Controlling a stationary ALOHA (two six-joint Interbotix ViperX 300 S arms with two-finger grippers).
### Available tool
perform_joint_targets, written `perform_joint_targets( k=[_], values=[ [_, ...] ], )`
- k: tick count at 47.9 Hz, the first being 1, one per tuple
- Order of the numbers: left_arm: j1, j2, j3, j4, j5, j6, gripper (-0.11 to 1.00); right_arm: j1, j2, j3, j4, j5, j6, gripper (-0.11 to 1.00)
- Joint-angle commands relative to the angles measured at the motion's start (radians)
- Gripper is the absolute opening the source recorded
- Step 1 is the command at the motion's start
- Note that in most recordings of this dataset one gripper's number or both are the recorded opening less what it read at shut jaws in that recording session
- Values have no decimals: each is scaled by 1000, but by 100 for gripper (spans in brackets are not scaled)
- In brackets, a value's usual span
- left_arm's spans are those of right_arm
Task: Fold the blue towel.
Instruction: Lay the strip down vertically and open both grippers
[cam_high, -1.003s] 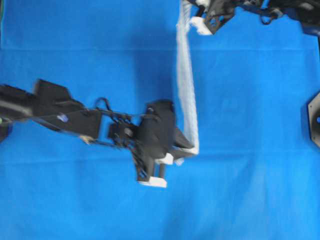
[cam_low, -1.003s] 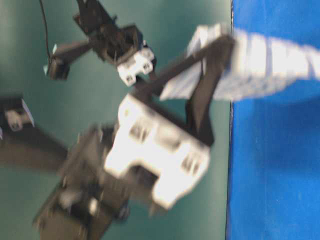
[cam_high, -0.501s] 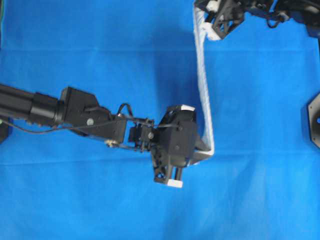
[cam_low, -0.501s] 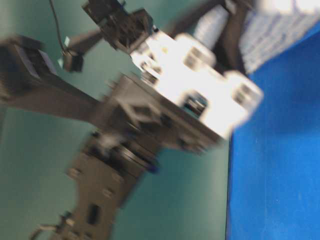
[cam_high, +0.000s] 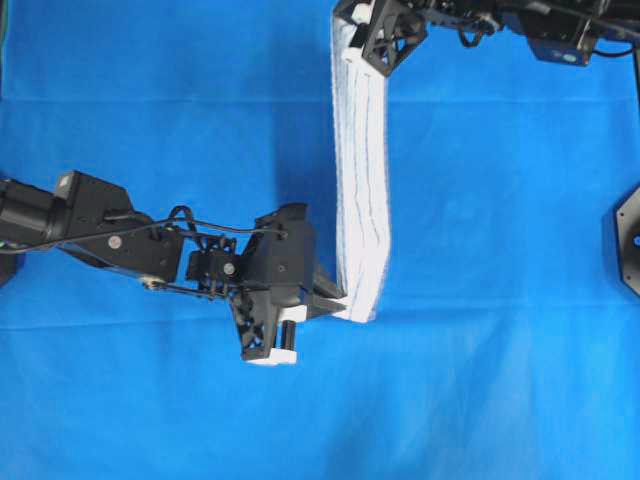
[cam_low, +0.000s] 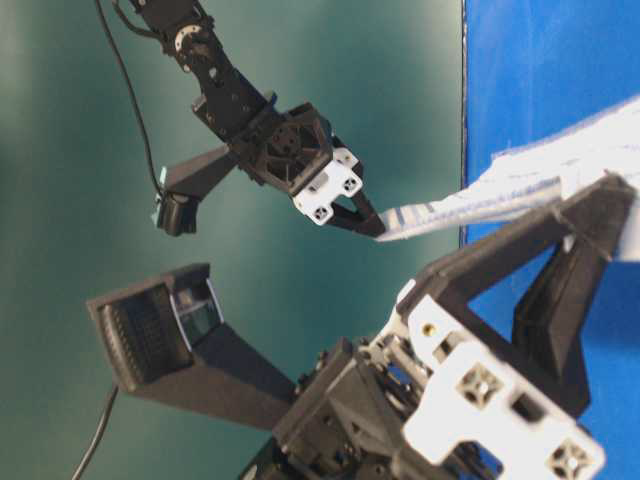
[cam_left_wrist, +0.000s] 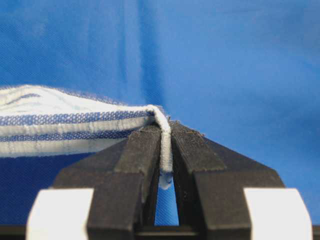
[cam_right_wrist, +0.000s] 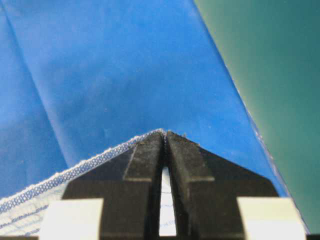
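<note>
The blue-striped white towel (cam_high: 361, 190) stretches taut between the left gripper (cam_high: 340, 305) and right gripper (cam_high: 352, 30), each clenched on one end.

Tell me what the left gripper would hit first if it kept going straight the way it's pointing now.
Beyond the blue-striped white towel already pinched in the left gripper, probably the plain blue sheet ahead; depth is unclear.
</note>
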Motion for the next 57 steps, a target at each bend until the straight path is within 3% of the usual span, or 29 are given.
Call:
perform_joint_targets(
  k=[1,16,26,30,33,36,44,57],
  values=[
    [-23,-32,-6,0,-14,-3,3,-5,-11,-32,-3,0,2,4],
    [-20,-26,-6,0,-14,0,7,-5,-6,-38,-3,8,0,4],
    [-18,-34,-6,0,3,14,47,-5,-11,-41,-5,3,-12,5],
    [-20,-52,-9,0,41,15,57,-5,-23,-41,-5,3,-21,23],
    [-20,-83,-9,0,95,17,58,-5,-38,-37,-5,5,-26,41],
    [-18,-117,-8,2,150,18,57,-5,-61,-31,-3,8,-31,50],
    [-17,-227,14,6,261,23,57,-2,-129,6,-5,8,-31,45],
    [41,-403,124,6,232,84,57,35,-308,204,2,-84,-12,44]
  ],
)
